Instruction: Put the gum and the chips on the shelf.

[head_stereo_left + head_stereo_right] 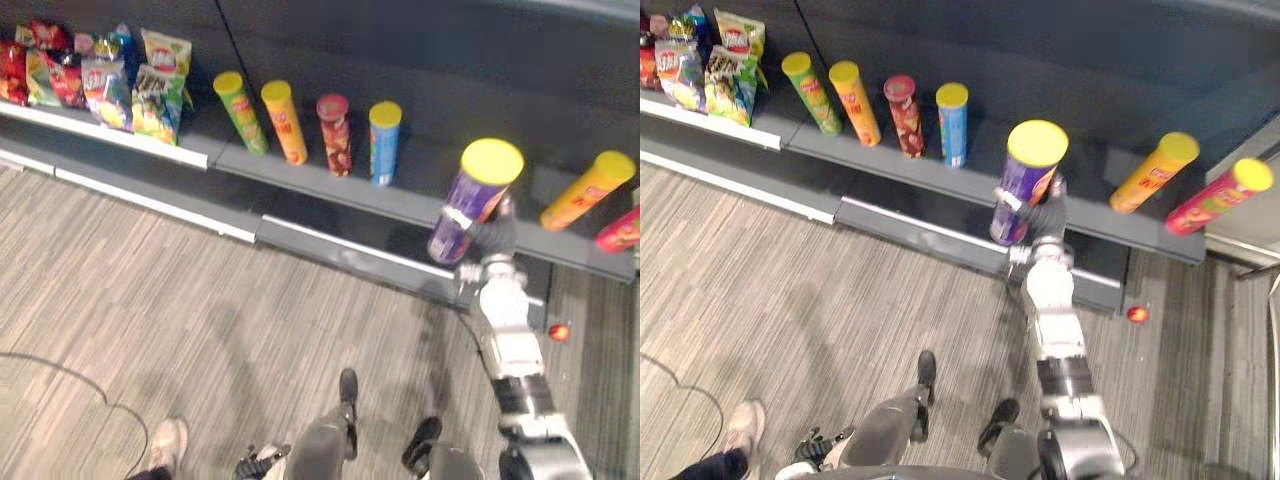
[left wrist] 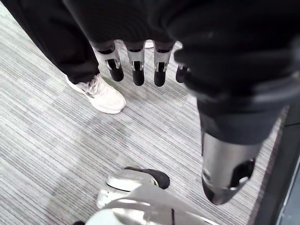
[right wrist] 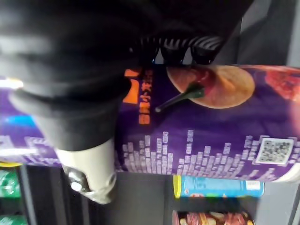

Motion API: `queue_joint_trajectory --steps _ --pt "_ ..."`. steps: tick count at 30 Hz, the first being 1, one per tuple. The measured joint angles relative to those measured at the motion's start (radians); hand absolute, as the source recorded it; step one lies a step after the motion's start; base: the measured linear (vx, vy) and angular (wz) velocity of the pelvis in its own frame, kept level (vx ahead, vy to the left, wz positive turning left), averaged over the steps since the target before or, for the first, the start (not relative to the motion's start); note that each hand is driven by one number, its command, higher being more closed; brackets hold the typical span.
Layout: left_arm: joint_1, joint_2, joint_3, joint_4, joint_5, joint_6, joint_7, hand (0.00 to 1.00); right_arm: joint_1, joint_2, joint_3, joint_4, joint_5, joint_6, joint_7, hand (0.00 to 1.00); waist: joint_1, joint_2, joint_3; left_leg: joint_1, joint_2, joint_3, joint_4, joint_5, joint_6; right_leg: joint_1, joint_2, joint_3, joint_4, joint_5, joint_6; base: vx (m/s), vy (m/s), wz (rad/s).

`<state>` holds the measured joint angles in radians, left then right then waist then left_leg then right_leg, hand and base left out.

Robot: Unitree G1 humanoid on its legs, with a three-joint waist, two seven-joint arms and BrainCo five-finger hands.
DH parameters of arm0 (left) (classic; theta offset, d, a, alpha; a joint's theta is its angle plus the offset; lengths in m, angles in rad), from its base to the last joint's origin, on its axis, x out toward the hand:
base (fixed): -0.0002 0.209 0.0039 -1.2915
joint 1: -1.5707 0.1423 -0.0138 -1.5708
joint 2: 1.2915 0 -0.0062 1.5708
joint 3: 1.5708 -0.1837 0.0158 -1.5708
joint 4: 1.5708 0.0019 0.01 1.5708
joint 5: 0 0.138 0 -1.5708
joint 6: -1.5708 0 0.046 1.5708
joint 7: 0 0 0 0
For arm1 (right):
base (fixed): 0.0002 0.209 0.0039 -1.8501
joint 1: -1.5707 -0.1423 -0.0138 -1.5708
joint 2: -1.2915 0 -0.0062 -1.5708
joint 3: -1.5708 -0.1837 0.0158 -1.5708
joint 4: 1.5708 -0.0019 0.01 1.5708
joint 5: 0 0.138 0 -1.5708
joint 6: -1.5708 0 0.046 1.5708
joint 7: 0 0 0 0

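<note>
A purple chips can (image 1: 475,200) with a yellow lid hangs tilted just above the front of the dark grey shelf (image 1: 425,165). My right hand (image 1: 1045,218) is shut on its lower half. In the right wrist view the thumb (image 3: 89,168) presses one side of the purple can (image 3: 211,122) while the fingers curl over the other. The can sits in the gap between a blue can (image 1: 384,140) and an orange can (image 1: 588,190). My left hand (image 2: 136,61) hangs low over the floor, fingers straight and holding nothing.
Green (image 1: 240,110), orange (image 1: 284,120) and red (image 1: 334,133) cans stand along the shelf, with a pink can (image 1: 620,230) at the far right. Chip bags (image 1: 150,85) fill the shelf's left end. A person's white shoe (image 2: 98,93) stands close by, and a small red object (image 1: 559,332) lies on the floor.
</note>
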<state>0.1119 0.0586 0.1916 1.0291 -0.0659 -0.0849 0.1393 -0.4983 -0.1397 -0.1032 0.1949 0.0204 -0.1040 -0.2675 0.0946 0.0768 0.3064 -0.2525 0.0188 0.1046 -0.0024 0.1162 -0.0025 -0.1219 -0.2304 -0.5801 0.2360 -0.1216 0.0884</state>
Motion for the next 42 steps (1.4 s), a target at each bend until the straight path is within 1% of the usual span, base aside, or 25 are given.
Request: queue_joint_trajectory --steps 2,3,5,6,8,12,13,14,17,21,22,23,24,27,29,33,38,42 --pt "-0.014 0.006 -0.001 -0.015 -0.003 -0.001 0.013 0.0 -0.128 -0.027 -0.019 0.07 -0.022 0.005 -0.047 1.0 0.009 0.002 0.048 -0.022 -0.004 0.034 0.012 0.0 0.0 -0.059 -0.024 0.041 0.055 -0.01 -0.002 -0.06 0.053 -0.34" --pt "-0.028 0.01 -0.001 -0.014 -0.007 -0.002 0.014 0.0 -0.165 -0.045 -0.022 0.083 -0.022 0.006 -0.06 1.0 0.016 0.005 0.062 -0.034 -0.003 0.045 0.017 0.0 0.0 -0.081 -0.028 0.051 0.067 -0.011 -0.003 -0.05 0.022 -0.33" --pt "-0.051 0.016 -0.007 -0.017 -0.01 -0.003 0.017 0.0 -0.23 -0.067 -0.043 0.113 -0.022 0.006 -0.081 1.0 0.023 0.01 0.083 -0.059 -0.003 0.055 0.03 0.0 0.0 -0.118 -0.035 0.069 0.089 -0.014 -0.006 -0.04 0.001 -0.19" --pt "-0.063 0.02 -0.014 -0.036 -0.012 -0.007 0.021 0.0 -0.284 -0.085 -0.058 0.141 -0.021 0.007 -0.103 1.0 0.024 0.012 0.095 -0.086 0.0 0.063 0.043 0.0 0.0 -0.15 -0.038 0.078 0.109 -0.016 -0.01 -0.02 -0.019 -0.16" --pt "-0.079 0.026 -0.03 -0.053 -0.039 -0.024 0.03 0.0 -0.318 -0.105 -0.07 0.153 -0.022 0.007 -0.124 1.0 0.031 0.012 0.11 -0.107 0.007 0.076 0.058 0.0 0.0 -0.179 -0.039 0.092 0.127 -0.019 -0.015 0.0 -0.037 -0.16" --pt "-0.108 0.027 -0.054 -0.087 -0.051 -0.048 0.041 0.0 -0.365 -0.141 -0.099 0.182 -0.023 0.008 -0.152 1.0 0.037 0.024 0.126 -0.16 0.015 0.075 0.098 -0.001 0.004 -0.235 -0.045 0.097 0.174 -0.037 -0.028 0.01 -0.078 -0.03" --pt "-0.127 0.028 -0.076 -0.094 -0.082 -0.057 0.045 0.0 -0.396 -0.162 -0.12 0.203 -0.023 0.008 -0.173 1.0 0.045 0.033 0.132 -0.192 0.02 0.074 0.114 -0.001 0.003 -0.27 -0.049 0.097 0.198 -0.047 -0.035 -0.01 -0.078 0.02" --pt "-0.131 0.028 -0.079 -0.095 -0.089 -0.061 0.047 0.0 -0.409 -0.165 -0.127 0.216 -0.023 0.008 -0.178 1.0 0.046 0.036 0.133 -0.201 0.022 0.073 0.116 0.0 0.004 -0.28 -0.049 0.098 0.205 -0.049 -0.038 -0.02 -0.08 0.02" --pt "-0.147 0.027 -0.089 -0.096 -0.09 -0.067 0.052 0.0 -0.466 -0.172 -0.157 0.258 -0.023 0.009 -0.208 1.0 0.049 0.053 0.146 -0.233 0.03 0.068 0.124 0.004 0.008 -0.317 -0.048 0.094 0.231 -0.058 -0.049 -0.02 -0.071 0.03" --pt "-0.16 0.026 -0.112 -0.097 -0.106 -0.071 0.055 0.0 -0.513 -0.201 -0.172 0.277 -0.023 0.009 -0.239 1.0 0.055 0.075 0.157 -0.283 0.033 0.049 0.128 0.019 0.004 -0.369 -0.051 0.083 0.266 -0.074 -0.06 -0.02 -0.082 0.09" --pt "-0.16 0.025 -0.113 -0.096 -0.116 -0.072 0.055 0.0 -0.525 -0.204 -0.173 0.288 -0.022 0.009 -0.242 1.0 0.057 0.076 0.157 -0.29 0.034 0.049 0.128 0.021 0.004 -0.379 -0.051 0.083 0.272 -0.075 -0.062 -0.02 -0.095 0.07" --pt "-0.163 0.022 -0.117 -0.094 -0.12 -0.072 0.055 0.0 -0.543 -0.21 -0.18 0.293 -0.022 0.01 -0.248 1.0 0.063 0.081 0.16 -0.302 0.036 0.048 0.128 0.026 0.004 -0.394 -0.052 0.082 0.28 -0.078 -0.066 -0.01 -0.08 0.02" --pt "-0.17 0.02 -0.119 -0.093 -0.126 -0.071 0.055 0.0 -0.559 -0.219 -0.19 0.293 -0.022 0.01 -0.249 1.0 0.075 0.088 0.165 -0.31 0.037 0.048 0.128 0.029 0.003 -0.405 -0.053 0.082 0.289 -0.082 -0.07 -0.02 -0.096 0.04" --pt "-0.173 0.02 -0.118 -0.093 -0.127 -0.078 0.057 0.0 -0.593 -0.223 -0.193 0.293 -0.022 0.01 -0.248 1.0 0.084 0.099 0.174 -0.324 0.037 0.043 0.125 0.039 -0.002 -0.425 -0.06 0.077 0.313 -0.095 -0.075 -0.01 -0.079 0.07" --pt "-0.181 0.019 -0.118 -0.091 -0.127 -0.078 0.06 0.0 -0.601 -0.23 -0.191 0.293 -0.023 0.01 -0.248 1.0 0.096 0.099 0.174 -0.33 0.035 0.038 0.119 0.044 -0.005 -0.435 -0.066 0.07 0.329 -0.107 -0.079 -0.01 -0.072 0.11" --pt "-0.2 0.018 -0.117 -0.093 -0.127 -0.08 0.068 0.0 -0.634 -0.243 -0.18 0.293 -0.023 0.01 -0.246 1.0 0.1 0.099 0.174 -0.354 0.029 0.002 0.1 0.069 -0.012 -0.454 -0.077 0.036 0.355 -0.128 -0.088 -0.01 -0.092 0.29" --pt "-0.205 0.017 -0.116 -0.093 -0.127 -0.08 0.082 0.0 -0.688 -0.249 -0.153 0.293 -0.022 0.01 -0.245 1.0 0.104 0.099 0.174 -0.376 0.009 -0.032 0.086 0.088 -0.021 -0.477 -0.112 0.003 0.412 -0.165 -0.091 -0.01 -0.075 0.26" --pt "-0.212 0.007 -0.116 -0.096 -0.127 -0.08 0.083 0.0 -0.72 -0.27 -0.152 0.293 -0.021 0.009 -0.246 1.0 0.111 0.099 0.174 -0.404 0.006 -0.041 0.073 0.101 -0.024 -0.506 -0.122 -0.013 0.431 -0.173 -0.096 -0.01 -0.059 0.14"
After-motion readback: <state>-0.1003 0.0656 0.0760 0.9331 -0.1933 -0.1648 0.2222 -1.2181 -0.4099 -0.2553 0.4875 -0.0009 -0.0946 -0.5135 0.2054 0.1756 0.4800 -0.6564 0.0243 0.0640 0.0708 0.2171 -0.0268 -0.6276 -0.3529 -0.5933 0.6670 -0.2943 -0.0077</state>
